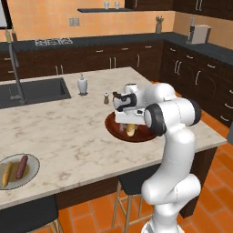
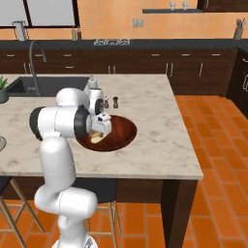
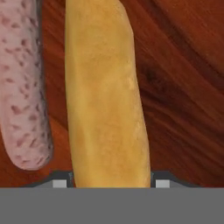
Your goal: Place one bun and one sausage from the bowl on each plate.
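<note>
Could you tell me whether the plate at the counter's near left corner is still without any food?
No, the plate already carries a bun and a sausage.

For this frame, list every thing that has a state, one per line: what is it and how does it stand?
Tool: down in the bowl, fingers on either side of the bun.
Bun: lying in the bowl, between the tool's fingers.
Sausage: lying in the bowl beside the bun.
Bowl: on the counter, holding food.
Plate: already holds one bun and one sausage.
</note>
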